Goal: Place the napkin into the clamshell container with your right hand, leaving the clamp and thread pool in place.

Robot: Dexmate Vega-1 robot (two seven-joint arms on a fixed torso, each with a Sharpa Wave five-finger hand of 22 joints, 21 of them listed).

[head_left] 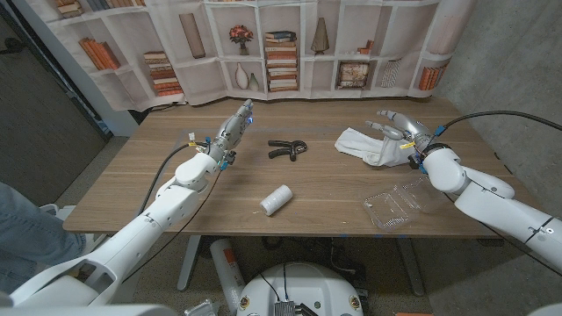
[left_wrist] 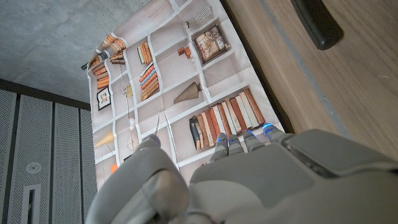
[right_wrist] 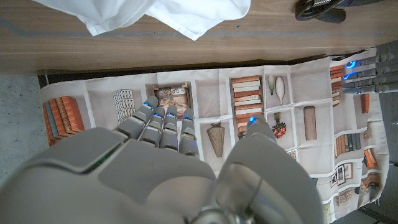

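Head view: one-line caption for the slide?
Right hand open above the white napkin; clear clamshell container near the table's front edge, black clamp and white thread spool mid-table.

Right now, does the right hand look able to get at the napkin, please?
Probably yes: the right hand hovers open right at the napkin, with nothing between them; the clamp lies well aside.

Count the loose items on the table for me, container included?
4. The napkin lies under the right hand, the clamshell container sits nearer the front edge, the clamp mid-table, the thread spool in front of it.
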